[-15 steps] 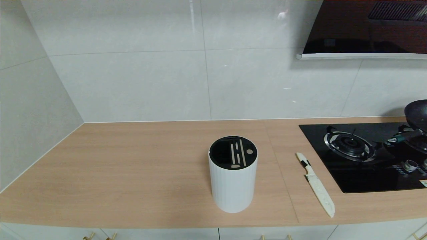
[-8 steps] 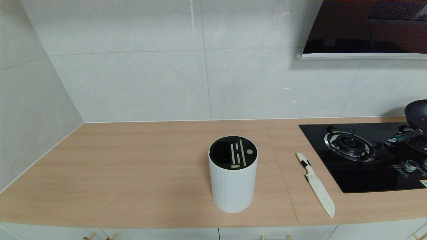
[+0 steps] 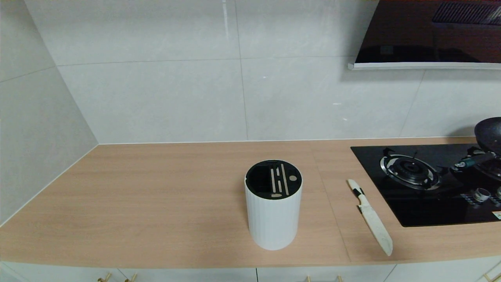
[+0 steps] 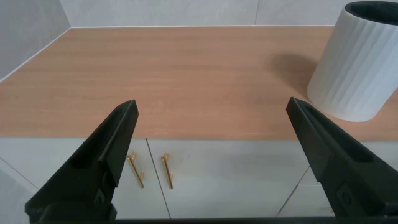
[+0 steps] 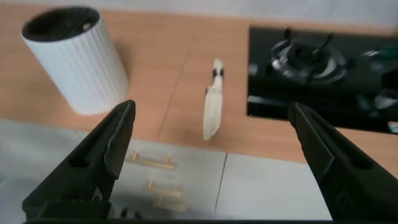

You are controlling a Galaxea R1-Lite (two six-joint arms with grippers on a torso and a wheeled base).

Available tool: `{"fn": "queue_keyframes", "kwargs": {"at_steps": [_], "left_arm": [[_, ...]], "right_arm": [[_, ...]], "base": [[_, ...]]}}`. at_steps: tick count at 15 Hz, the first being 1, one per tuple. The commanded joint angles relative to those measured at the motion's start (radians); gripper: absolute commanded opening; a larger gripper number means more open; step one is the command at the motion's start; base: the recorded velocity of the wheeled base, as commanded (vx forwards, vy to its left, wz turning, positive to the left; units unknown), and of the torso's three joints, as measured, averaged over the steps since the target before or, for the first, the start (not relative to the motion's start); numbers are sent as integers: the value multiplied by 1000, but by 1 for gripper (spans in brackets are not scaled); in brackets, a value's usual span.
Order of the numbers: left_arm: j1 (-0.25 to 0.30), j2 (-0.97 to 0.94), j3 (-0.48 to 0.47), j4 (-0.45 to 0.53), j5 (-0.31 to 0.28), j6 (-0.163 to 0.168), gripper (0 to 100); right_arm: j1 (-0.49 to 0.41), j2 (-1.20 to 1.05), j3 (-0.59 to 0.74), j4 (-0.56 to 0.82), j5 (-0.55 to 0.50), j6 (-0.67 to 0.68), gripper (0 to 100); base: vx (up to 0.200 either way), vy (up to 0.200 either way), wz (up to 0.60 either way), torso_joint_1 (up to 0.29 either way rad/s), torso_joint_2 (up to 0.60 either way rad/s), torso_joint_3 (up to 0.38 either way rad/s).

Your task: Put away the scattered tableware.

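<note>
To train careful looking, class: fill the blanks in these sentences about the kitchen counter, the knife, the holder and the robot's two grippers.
The knife lies flat on the counter, on the ____ side of the holder.
The holder stands ____, not tipped over.
The left gripper and the right gripper are both ____.
Missing words: right; upright; open.

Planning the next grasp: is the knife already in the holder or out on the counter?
Out. The knife lies flat on the counter, apart from the upright white holder, between it and the stove.
</note>
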Motion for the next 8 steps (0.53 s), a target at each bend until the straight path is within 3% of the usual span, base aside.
{"fn": "queue_keyframes", "kwargs": {"at_steps": [1,6,8], "left_arm": [[1,0,0,0,0,0,100],[1,0,0,-2,0,0,100],[1,0,0,0,0,0,100]], "right_arm": [[59,390,-100,-52,5,-5,100],[73,772,-106,-388,-27,-4,100],[73,956,-106,-576,-99,-5,100]], "base": [[0,0,0,0,0,0],[0,0,0,0,0,0],[0,0,0,0,0,0]]}}
